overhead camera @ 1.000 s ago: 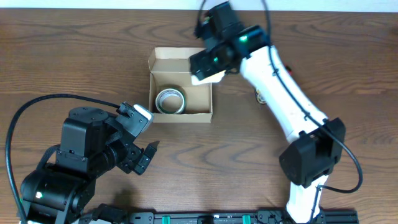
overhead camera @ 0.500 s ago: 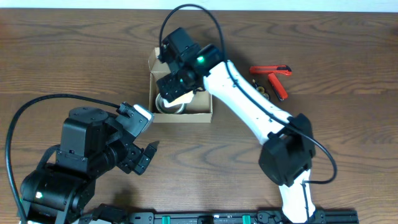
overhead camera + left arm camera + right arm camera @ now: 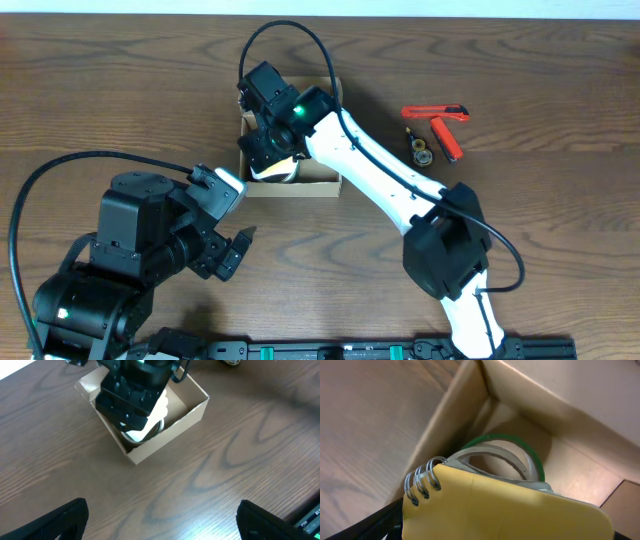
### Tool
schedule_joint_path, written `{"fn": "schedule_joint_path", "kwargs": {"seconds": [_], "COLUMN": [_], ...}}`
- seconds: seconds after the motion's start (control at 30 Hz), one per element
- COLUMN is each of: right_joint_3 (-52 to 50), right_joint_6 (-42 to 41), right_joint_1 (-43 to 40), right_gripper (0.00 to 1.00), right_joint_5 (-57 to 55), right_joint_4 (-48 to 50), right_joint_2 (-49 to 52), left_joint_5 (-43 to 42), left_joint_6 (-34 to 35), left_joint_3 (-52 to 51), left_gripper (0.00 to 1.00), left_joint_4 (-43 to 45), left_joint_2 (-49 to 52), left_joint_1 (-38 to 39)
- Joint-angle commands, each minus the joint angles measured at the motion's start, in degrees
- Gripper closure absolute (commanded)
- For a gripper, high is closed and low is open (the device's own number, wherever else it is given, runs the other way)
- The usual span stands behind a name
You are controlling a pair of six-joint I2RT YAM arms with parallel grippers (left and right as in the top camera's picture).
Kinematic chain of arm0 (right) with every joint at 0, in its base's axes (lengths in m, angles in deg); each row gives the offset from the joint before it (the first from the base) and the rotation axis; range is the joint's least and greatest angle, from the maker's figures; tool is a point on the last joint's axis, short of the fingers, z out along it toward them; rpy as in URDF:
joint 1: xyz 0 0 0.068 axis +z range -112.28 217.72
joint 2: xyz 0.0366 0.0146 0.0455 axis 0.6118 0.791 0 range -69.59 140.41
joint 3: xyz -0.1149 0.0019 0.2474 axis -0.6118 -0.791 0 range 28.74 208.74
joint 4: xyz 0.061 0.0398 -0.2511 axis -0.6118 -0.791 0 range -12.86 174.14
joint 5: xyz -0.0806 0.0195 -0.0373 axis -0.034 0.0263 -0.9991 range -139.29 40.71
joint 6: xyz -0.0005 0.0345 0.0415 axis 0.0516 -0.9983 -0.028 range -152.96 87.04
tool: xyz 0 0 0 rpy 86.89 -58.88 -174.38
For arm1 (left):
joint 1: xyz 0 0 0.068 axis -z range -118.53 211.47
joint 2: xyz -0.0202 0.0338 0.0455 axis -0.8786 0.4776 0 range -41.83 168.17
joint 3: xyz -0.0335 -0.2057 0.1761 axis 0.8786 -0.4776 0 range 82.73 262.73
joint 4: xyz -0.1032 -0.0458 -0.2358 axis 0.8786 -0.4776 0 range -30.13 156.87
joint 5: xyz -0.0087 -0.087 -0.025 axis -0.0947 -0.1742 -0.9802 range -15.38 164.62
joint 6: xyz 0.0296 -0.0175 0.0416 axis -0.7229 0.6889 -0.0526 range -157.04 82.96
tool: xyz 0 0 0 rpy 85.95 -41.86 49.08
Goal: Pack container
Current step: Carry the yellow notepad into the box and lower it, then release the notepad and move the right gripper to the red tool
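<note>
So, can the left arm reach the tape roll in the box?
Probably not. The right gripper, holding a yellow notepad, hangs over the box and covers the tape roll inside; the open left gripper would have to push past it.

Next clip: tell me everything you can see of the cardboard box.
The box is plain brown cardboard, small and rectangular, standing open on the wooden table. A short flap sticks out at one side. Inside lies a tape roll, with a yellow spiral notepad, held by the right gripper, over it. The arm hides much of the interior.
</note>
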Motion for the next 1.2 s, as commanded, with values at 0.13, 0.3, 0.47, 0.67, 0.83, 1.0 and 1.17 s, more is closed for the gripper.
{"fn": "schedule_joint_path", "kwargs": {"seconds": [0.13,0.3,0.47,0.67,0.83,1.0,1.17], "right_joint_3": [0.50,0.50,0.50,0.50,0.50,0.70,0.72], "right_joint_6": [-5.88,-7.13,-7.15,-7.15,-7.13,-7.13,-6.60], "right_joint_1": [0.48,0.66,1.40,1.55,1.55,0.87,-2.14], "right_gripper": [0.19,0.18,0.12,0.06,0.03,0.02,0.01], "right_joint_5": [-2.73,-2.58,-2.75,-2.73,-2.71,-1.22,0.96], "right_joint_4": [0.17,0.17,0.50,1.57,1.57,0.50,-0.94], "right_joint_2": [1.36,1.38,1.38,1.38,1.38,0.42,-5.05], "left_joint_5": [0.35,0.35,0.35,0.35,0.35,0.35,0.35], "left_joint_6": [-0.37,-0.39,-0.37,-0.39,-0.37,-0.39,-0.39], "left_joint_3": [0.87,0.87,0.87,0.87,0.87,0.87,0.87], "left_gripper": [0.05,0.05,0.05,0.05,0.05,0.05,0.05], "left_joint_4": [-0.17,-0.17,-0.17,-0.17,-0.17,-0.17,-0.17], "left_joint_2": [-0.11,-0.11,-0.11,-0.11,-0.11,-0.11,-0.11], "left_joint_1": [0.09,0.09,0.09,0.09,0.09,0.09,0.09]}}
